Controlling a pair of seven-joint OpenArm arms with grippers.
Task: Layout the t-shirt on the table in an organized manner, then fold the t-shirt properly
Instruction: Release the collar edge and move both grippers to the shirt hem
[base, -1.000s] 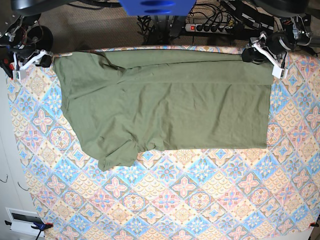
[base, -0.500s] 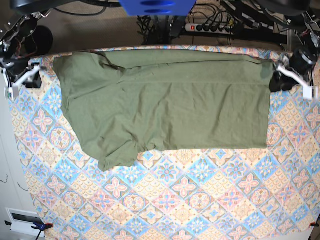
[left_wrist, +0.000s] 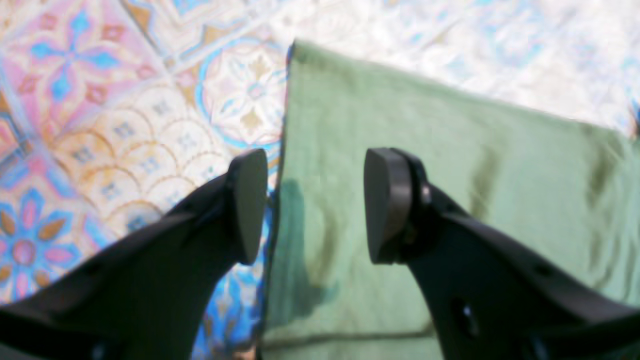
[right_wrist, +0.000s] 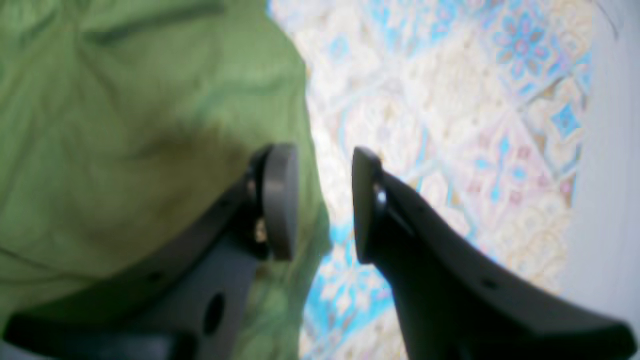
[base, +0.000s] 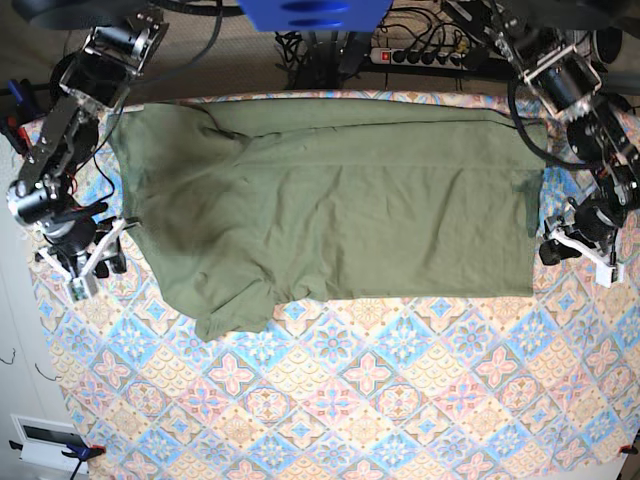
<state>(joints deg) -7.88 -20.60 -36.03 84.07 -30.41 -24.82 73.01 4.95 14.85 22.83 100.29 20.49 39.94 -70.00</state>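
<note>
Table (base: 400, 400): both claws moved down t-shirt (base: 340, 210) sides.

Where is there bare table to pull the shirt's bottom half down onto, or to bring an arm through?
The wide band of table in front of the t-shirt, from its lower hem to the near edge, is bare. Narrow strips flank the shirt, but the right gripper and left gripper occupy them. The far edge is crowded: the shirt reaches it, with cables behind.
</note>
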